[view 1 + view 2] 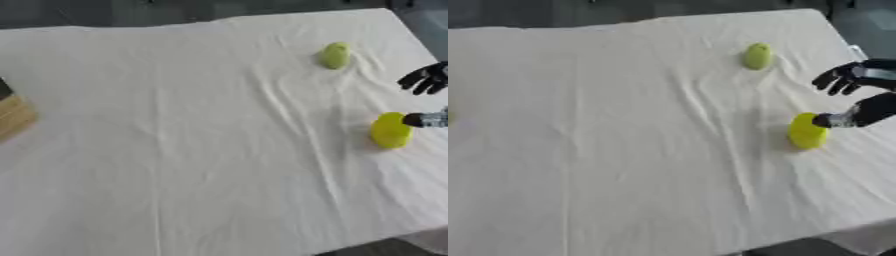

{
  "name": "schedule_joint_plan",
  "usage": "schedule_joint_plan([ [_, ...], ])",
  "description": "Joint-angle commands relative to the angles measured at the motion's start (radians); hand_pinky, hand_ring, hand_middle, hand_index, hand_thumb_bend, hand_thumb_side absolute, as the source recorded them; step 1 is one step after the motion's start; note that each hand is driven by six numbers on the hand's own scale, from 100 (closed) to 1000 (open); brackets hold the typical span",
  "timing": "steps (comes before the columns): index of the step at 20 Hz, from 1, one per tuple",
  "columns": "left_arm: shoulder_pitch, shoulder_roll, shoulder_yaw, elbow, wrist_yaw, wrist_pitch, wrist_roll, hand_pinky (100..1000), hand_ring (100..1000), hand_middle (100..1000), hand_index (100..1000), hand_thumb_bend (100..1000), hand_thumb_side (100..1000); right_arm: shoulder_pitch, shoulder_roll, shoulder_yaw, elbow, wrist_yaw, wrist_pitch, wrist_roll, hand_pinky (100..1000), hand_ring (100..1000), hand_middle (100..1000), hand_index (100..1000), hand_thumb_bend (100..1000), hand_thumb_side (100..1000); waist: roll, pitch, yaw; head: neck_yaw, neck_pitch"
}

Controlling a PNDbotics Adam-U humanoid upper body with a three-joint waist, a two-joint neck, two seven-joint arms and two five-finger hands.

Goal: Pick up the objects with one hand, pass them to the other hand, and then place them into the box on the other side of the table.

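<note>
Right eye view: our right hand (859,92) (fingers spread apart, holding nothing) has its thumb above the yellow cup (808,131), just left.

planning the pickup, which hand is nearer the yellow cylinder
Right. The right hand is at the yellow cylinder, its thumb over the top and fingers spread above. The left hand shows in neither view.

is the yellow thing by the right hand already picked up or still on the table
On the table: the yellow object rests on the white cloth, with the right hand open around it, thumb above its top.
</note>
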Motion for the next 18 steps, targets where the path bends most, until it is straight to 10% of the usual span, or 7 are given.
schedule_joint_plan([
  [1,-0.009,0.04,0.019,-0.008,0.002,0.002,0.003,753,706,648,750,660,439,0.001,-0.03,-0.009,0.005,0.018,-0.002,0.005,843,830,826,903,469,454,0.001,-0.014,-0.002,0.0,-0.001],
  [18,-0.006,0.029,0.016,-0.018,0.007,0.005,0.0,752,708,649,747,649,445,-0.025,0.038,0.037,0.029,0.159,0.024,-0.064,842,829,825,925,514,445,0.01,-0.005,0.005,-0.008,-0.009],
])
